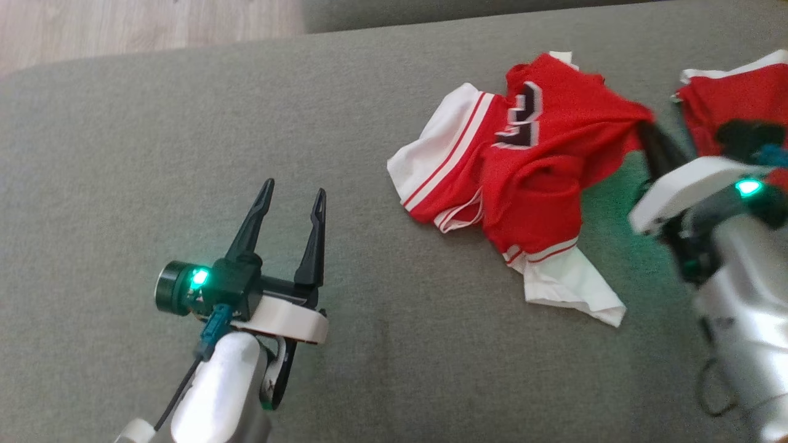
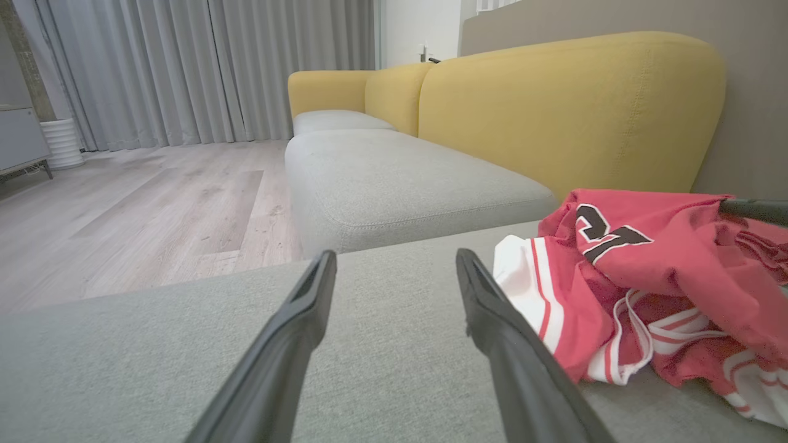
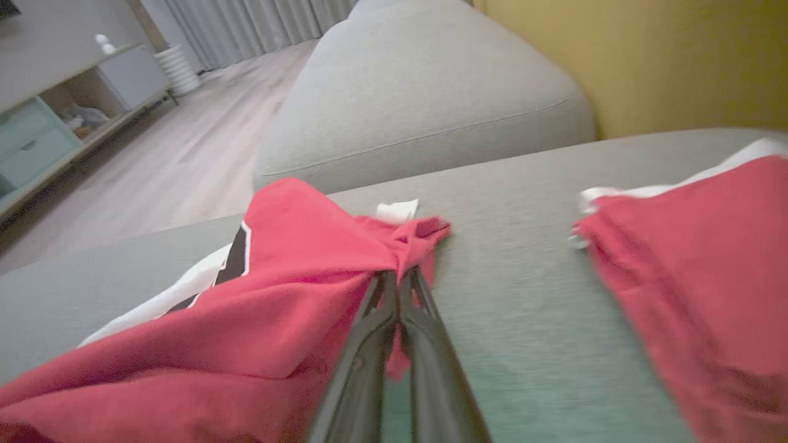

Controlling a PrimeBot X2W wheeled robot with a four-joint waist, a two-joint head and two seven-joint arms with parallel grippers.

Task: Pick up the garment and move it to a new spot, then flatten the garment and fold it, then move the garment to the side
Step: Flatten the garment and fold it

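left claw: your two fingers stood spread apart, holding nothing, above the bare grey seat cushion.
right claw: your fingers were pinched together on a bunched red edge of the jersey.
red jersey: you had it crumpled on the cushion, well to the right of the left claw, with its right edge at the right claw's tips and a dark numeral facing up.
second red garment: lay beyond the right claw, apart from the jersey.
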